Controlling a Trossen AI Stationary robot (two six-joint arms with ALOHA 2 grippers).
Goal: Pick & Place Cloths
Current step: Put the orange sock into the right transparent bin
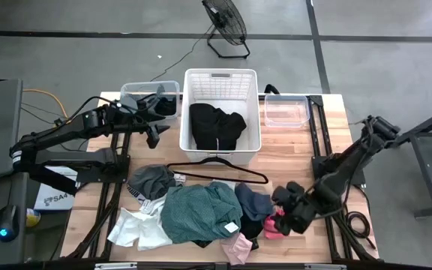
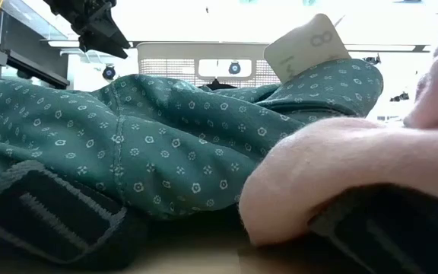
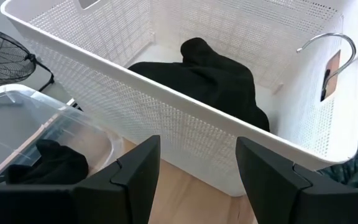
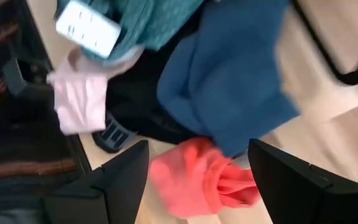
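Right end effector spread over the bright pink cloth.
Your fingers straddle it with nothing pinched; it lies just below them, beside the navy cloth. It looks soft and light, so pinch a raised fold. Left end effector, also spread, waits by the white basket.

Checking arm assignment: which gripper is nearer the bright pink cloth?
Right. The right gripper hangs open directly over the bright pink cloth at the table's right front. The left gripper is open far off, beside the white basket.
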